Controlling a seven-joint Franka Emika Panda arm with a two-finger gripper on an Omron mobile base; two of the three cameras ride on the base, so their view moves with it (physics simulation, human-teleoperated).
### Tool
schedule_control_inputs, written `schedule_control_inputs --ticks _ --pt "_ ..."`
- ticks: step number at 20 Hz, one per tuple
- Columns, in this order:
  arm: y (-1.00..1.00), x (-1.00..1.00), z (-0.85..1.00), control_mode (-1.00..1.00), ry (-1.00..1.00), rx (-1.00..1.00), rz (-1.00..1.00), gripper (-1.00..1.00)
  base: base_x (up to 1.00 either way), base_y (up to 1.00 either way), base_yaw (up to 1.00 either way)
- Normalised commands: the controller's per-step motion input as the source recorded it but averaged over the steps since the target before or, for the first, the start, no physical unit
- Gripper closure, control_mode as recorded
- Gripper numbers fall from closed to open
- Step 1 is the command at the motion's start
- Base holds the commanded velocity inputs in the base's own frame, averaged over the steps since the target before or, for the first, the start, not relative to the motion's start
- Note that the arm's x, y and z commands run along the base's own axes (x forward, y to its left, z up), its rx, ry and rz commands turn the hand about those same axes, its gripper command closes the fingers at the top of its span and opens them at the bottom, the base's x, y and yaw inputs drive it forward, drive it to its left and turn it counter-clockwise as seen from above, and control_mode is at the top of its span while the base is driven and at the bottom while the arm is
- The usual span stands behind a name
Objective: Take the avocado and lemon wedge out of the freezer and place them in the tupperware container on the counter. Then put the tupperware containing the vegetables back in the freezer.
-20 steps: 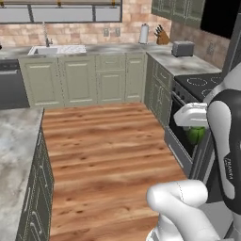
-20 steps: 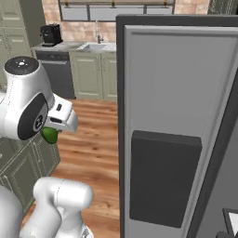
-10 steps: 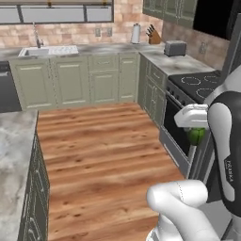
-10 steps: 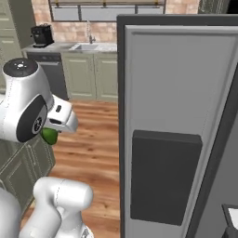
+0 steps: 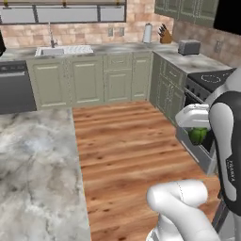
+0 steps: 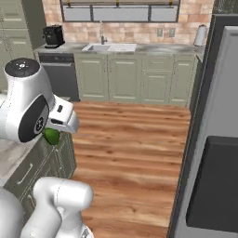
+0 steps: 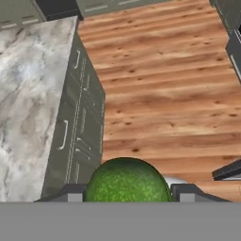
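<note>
My gripper (image 7: 127, 194) is clamped on the shiny dark-green round avocado (image 7: 127, 181), a dark fingertip (image 7: 70, 193) at each side, held above the wooden floor (image 7: 164, 94). The hand view shows the marbled grey-beige stone counter (image 7: 28, 94) beside me; the right base view shows the tall grey freezer (image 6: 218, 139).

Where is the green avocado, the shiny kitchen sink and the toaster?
avocado (image 7: 127, 181): hand view, middle of its green skin between the gripper's finger tips.
sink (image 6: 110, 47): right base view, its basin.
toaster (image 5: 189, 46): left base view, its front side.
</note>
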Motion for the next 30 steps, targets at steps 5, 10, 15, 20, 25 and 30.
schedule_control_inputs --ticks 5,10,15,20,25,30 --pt "0.00 0.00 0.00 1.00 0.00 0.00 0.00 1.00 0.63 0.65 0.00" --pt "0.00 0.00 0.00 1.00 0.00 0.00 0.00 1.00 1.00 0.02 -0.04" --pt "0.00 0.00 0.00 1.00 0.00 0.00 0.00 1.00 1.00 0.00 -0.05" --pt "0.00 0.00 0.00 1.00 0.00 0.00 0.00 1.00 1.00 -0.19 -0.12" --pt "0.00 0.00 0.00 1.00 0.00 0.00 0.00 1.00 0.64 -0.46 -0.46" --pt "0.00 0.00 0.00 1.00 0.00 0.00 0.00 1.00 0.39 -0.50 -0.55"
